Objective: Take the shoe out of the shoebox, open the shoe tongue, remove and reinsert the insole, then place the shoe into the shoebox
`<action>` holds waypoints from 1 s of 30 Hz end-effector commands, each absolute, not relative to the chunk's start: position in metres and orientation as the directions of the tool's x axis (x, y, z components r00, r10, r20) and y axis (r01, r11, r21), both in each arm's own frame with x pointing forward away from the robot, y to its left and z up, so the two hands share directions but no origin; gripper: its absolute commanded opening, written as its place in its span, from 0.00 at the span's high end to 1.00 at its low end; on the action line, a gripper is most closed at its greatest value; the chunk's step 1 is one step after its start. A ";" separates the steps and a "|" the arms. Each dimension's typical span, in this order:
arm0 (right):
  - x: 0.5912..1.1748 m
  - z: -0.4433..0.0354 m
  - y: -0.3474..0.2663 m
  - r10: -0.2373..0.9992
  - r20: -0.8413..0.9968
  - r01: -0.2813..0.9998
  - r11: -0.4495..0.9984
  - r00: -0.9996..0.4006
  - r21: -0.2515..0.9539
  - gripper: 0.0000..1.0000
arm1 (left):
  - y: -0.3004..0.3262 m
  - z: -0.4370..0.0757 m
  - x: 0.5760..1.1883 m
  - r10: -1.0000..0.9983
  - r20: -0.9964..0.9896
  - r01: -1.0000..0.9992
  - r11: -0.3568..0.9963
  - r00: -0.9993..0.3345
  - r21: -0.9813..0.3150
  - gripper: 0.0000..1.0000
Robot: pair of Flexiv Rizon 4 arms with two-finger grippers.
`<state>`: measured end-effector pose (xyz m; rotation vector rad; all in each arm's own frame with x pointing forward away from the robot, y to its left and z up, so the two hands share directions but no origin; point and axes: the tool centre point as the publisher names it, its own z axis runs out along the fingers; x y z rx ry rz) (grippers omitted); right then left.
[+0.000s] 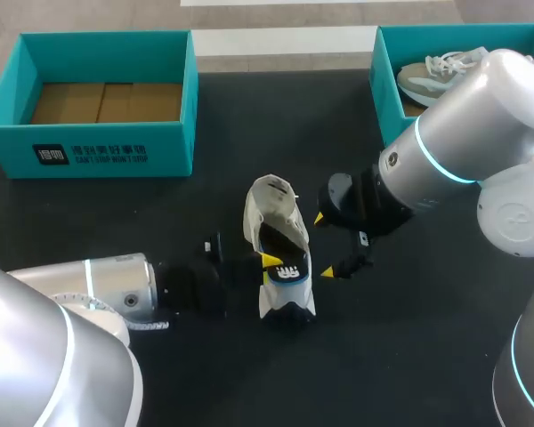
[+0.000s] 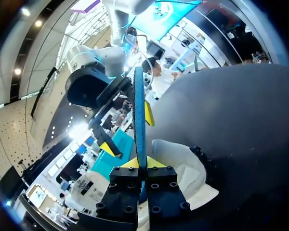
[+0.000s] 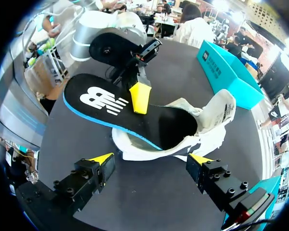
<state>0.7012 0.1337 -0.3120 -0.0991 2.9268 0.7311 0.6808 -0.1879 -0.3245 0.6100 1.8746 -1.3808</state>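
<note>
Left gripper (image 1: 271, 263), clamped on the half-inserted insole (image 3: 111, 103), could drag the unheld shoe (image 1: 272, 206) or buckle the insole, since the right gripper (image 1: 324, 245) hangs open.

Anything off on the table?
Only the insole: it sticks half out of the white shoe, tilted, pinched by the left claw. Looks mid-task, not damage.
</note>
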 end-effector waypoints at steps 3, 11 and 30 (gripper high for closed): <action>0.700 -0.313 0.134 -0.032 -0.138 -0.093 0.881 -0.990 0.463 0.00 | -0.198 -0.337 0.701 -0.018 -0.796 0.745 0.341 -0.605 -0.574 1.00; 0.700 -0.313 0.134 -0.032 -0.138 -0.093 0.881 -0.990 0.463 0.00 | -0.190 -0.344 0.717 -0.023 -0.806 0.750 0.351 -0.591 -0.560 1.00; 0.700 -0.313 0.134 -0.032 -0.138 -0.093 0.881 -0.990 0.463 0.00 | -0.184 -0.316 0.678 -0.052 -0.818 0.762 0.331 -0.573 -0.556 0.70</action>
